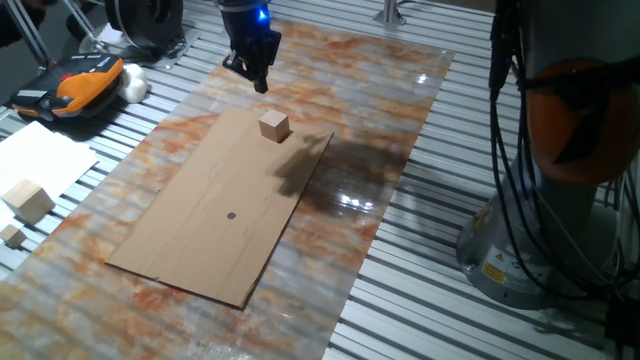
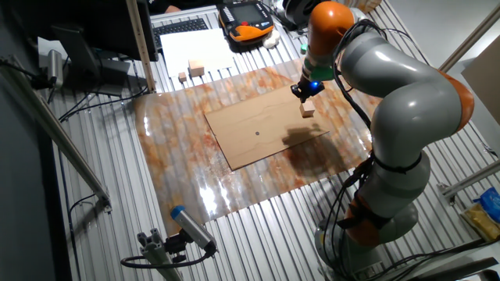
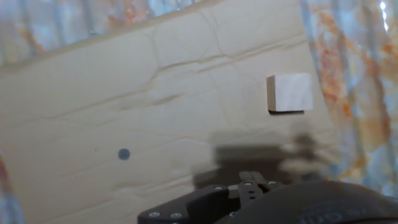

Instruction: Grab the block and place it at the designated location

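Observation:
The block [image 1: 274, 126] is a small light-tan wooden cube standing on the far right part of the brown cardboard sheet [image 1: 190, 240]. It also shows in the other fixed view [image 2: 307, 111] and in the hand view [image 3: 290, 93]. The designated location is a small dark dot [image 1: 231, 214] near the sheet's middle, also seen in the other fixed view [image 2: 257, 133] and the hand view [image 3: 124, 154]. My gripper [image 1: 250, 75] hangs above the table just beyond the block, apart from it, and looks shut and empty. It shows in the other fixed view [image 2: 301, 91]. Only the hand's dark body [image 3: 267, 202] shows in the hand view.
A larger pale wooden cube [image 1: 30, 200] and a tiny wooden block [image 1: 12, 236] lie at the left, off the marbled mat. An orange and black pendant [image 1: 80, 80] and white paper [image 1: 35, 160] are beyond them. The robot's base and cables [image 1: 540, 200] stand at the right.

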`<state>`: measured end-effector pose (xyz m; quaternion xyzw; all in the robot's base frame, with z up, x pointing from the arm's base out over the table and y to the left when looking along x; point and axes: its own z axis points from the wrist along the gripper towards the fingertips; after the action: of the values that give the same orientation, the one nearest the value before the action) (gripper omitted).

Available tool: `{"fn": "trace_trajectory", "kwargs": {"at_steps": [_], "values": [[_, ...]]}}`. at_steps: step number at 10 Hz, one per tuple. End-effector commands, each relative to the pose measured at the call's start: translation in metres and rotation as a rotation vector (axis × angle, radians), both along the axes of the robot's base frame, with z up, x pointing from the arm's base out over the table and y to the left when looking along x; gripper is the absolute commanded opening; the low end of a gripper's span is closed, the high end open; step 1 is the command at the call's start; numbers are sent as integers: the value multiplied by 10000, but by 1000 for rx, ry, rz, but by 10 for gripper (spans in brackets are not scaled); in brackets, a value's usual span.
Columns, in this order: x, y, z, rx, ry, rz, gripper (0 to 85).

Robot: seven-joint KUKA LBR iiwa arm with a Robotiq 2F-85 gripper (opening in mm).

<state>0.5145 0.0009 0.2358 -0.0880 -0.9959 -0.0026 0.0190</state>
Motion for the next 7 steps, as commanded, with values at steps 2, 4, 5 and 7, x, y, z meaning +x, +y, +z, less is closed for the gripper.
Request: {"fn": "trace_trajectory", "kwargs": {"at_steps": [2, 4, 5, 7], "values": [[0, 0, 0, 48, -36, -10, 0], [0, 0, 0, -41, -72, -17, 0], [0, 0, 0, -64, -83, -20, 0], [0, 0, 0, -113, -130, -18, 0]]}}
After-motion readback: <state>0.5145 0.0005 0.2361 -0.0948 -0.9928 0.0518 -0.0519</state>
